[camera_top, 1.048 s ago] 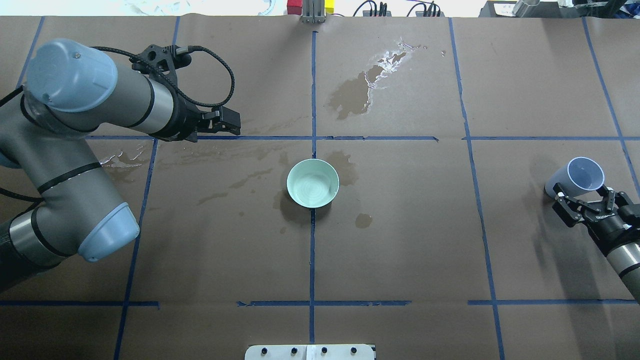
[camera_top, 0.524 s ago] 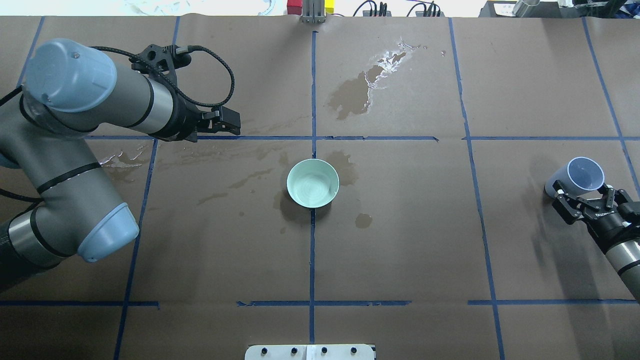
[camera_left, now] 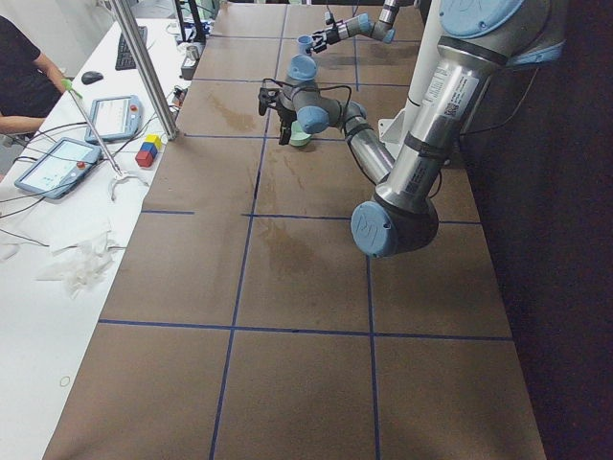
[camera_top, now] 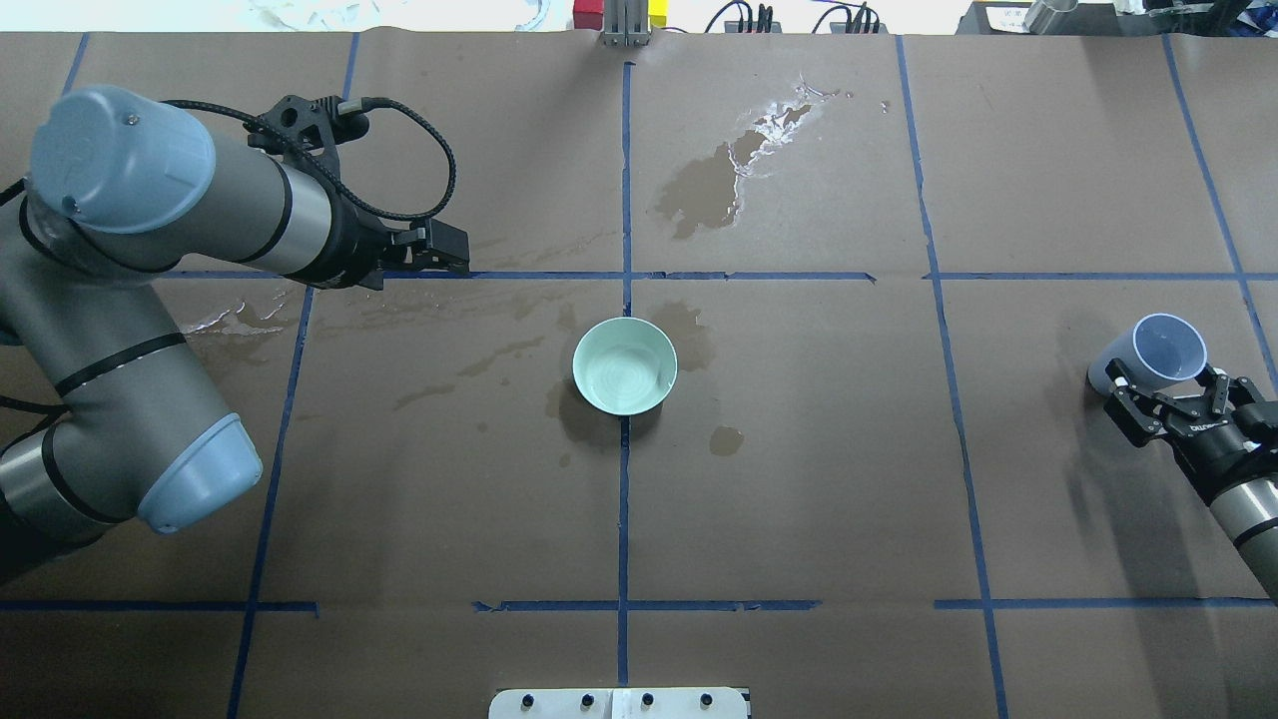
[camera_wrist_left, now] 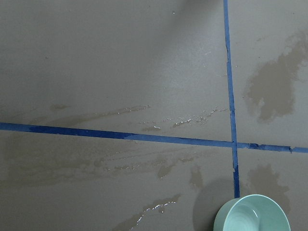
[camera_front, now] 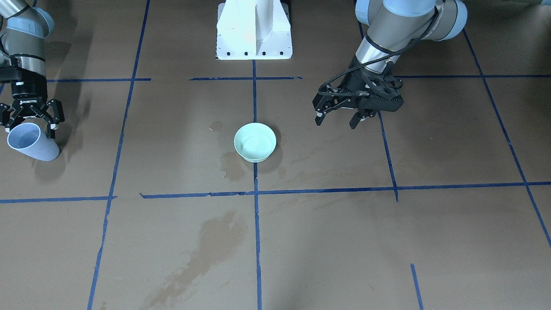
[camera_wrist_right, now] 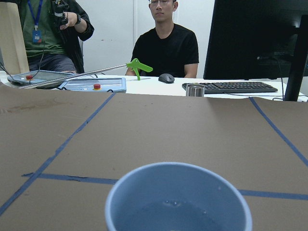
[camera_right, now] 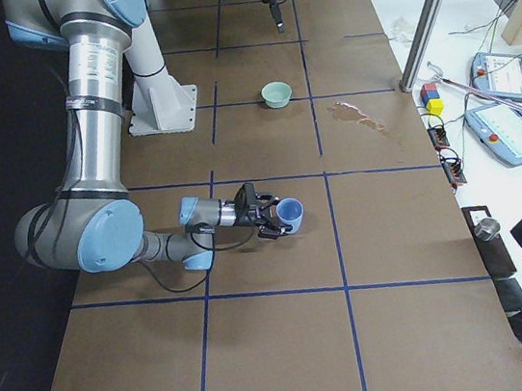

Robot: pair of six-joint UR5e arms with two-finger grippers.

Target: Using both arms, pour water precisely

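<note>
A pale blue cup [camera_top: 1158, 348] stands at the table's right end. A faint shimmer of water [camera_wrist_right: 177, 210] shows inside it in the right wrist view. My right gripper [camera_top: 1166, 382] is open, its fingers spread on either side of the cup's near side [camera_front: 29, 125]. A mint-green bowl [camera_top: 625, 365] sits at the table's centre, and I cannot tell whether it holds water. My left gripper [camera_front: 336, 124] hangs open and empty above the table, to the bowl's left and slightly beyond it in the overhead view [camera_top: 451, 254]. The left wrist view catches much of the bowl.
Dark damp stains [camera_top: 711, 185] mark the brown board around the bowl, which is crossed by blue tape lines. The white pedestal base [camera_front: 254, 30] stands at the robot's side. People sit behind a white desk [camera_wrist_right: 159, 86] with tablets, a keyboard and a metal cup.
My left arm has drawn back a little to the left, taking its gripper farther from the bowl. The right gripper has barely shifted beside the cup, which has not moved.
</note>
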